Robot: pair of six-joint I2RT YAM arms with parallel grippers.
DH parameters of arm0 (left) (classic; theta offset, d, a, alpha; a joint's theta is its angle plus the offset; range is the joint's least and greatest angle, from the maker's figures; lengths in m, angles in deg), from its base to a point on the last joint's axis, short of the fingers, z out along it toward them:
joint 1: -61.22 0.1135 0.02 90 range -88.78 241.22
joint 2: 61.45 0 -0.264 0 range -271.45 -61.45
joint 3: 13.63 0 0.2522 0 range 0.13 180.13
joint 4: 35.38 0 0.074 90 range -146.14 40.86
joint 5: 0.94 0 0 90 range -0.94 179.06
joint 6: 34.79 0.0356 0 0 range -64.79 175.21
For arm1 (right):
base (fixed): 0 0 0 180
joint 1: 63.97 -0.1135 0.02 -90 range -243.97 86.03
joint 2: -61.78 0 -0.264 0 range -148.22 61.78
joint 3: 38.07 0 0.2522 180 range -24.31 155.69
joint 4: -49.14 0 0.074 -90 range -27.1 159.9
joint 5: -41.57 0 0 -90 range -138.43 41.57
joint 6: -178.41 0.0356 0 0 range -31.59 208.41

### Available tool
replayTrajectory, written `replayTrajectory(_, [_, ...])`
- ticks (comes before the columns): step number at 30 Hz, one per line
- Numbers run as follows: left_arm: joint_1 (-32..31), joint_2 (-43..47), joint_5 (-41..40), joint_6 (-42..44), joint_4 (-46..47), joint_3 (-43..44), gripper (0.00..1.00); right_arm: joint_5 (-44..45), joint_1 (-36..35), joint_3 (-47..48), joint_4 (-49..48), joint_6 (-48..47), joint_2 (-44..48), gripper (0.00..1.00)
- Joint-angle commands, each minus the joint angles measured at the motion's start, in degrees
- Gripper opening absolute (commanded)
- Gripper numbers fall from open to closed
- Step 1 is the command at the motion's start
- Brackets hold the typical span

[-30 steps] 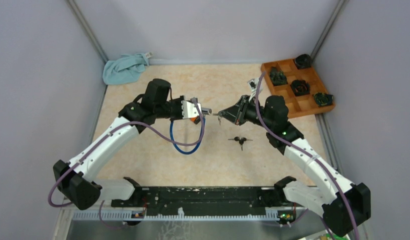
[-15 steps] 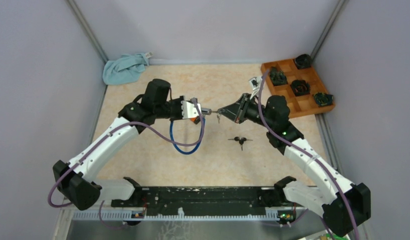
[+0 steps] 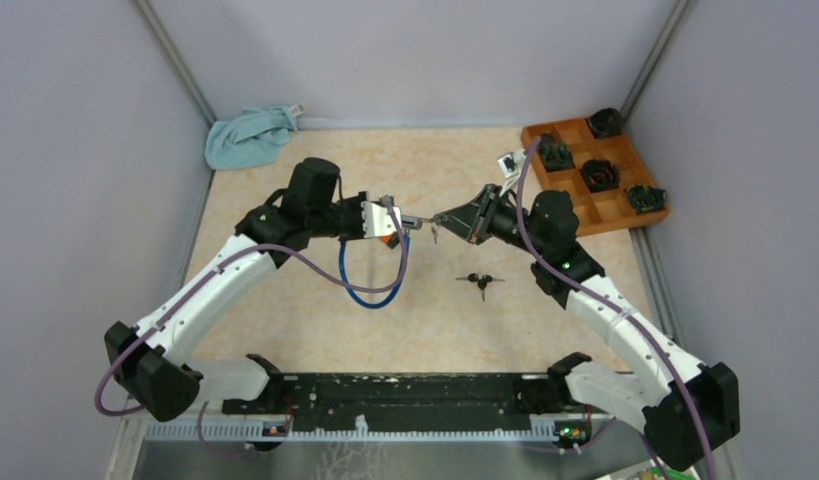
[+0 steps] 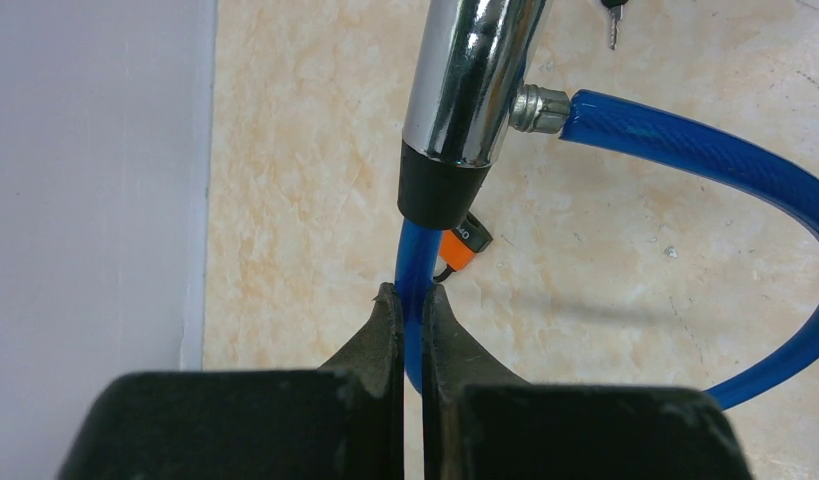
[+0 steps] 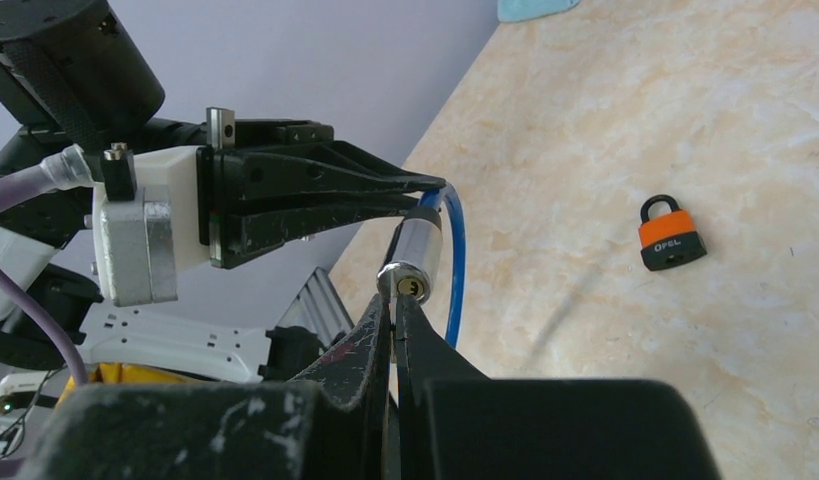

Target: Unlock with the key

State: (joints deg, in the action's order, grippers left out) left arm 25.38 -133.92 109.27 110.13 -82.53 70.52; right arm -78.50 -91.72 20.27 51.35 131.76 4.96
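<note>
My left gripper (image 4: 412,290) is shut on the blue cable (image 4: 705,150) of a cable lock and holds it off the table. The lock's chrome cylinder (image 5: 417,255) points its keyhole at my right gripper (image 5: 395,297). That gripper is shut on the key (image 5: 395,312), a thin metal blade between its jaws, its tip just short of the keyhole. From above, the left gripper (image 3: 398,221) and the right gripper (image 3: 438,219) meet tip to tip, the cylinder (image 3: 413,222) between them. A second key (image 3: 437,236) dangles below the right fingertips.
An orange padlock (image 5: 671,237) lies on the table under the cable loop. A bunch of spare keys (image 3: 480,282) lies near the middle. A wooden tray (image 3: 597,208) with dark items sits at the back right, a teal cloth (image 3: 250,135) at the back left.
My right gripper has crept slightly left and up with the key, closer to the chrome cylinder. The left arm and the cable lock have stayed put.
</note>
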Motion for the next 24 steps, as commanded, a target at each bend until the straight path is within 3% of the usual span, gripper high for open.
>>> replayTrajectory(1, [0.16, 1.73, 1.62, -0.07, 2.54, 0.35, 0.0, -0.35, -0.64, -0.21, -2.27, -0.37, -0.46, 0.0])
replayTrajectory(24, [0.15, 1.61, 1.1, -0.31, 3.38, 0.43, 0.0, -1.37, -0.72, -1.66, -0.43, -0.61, 0.42, 0.0])
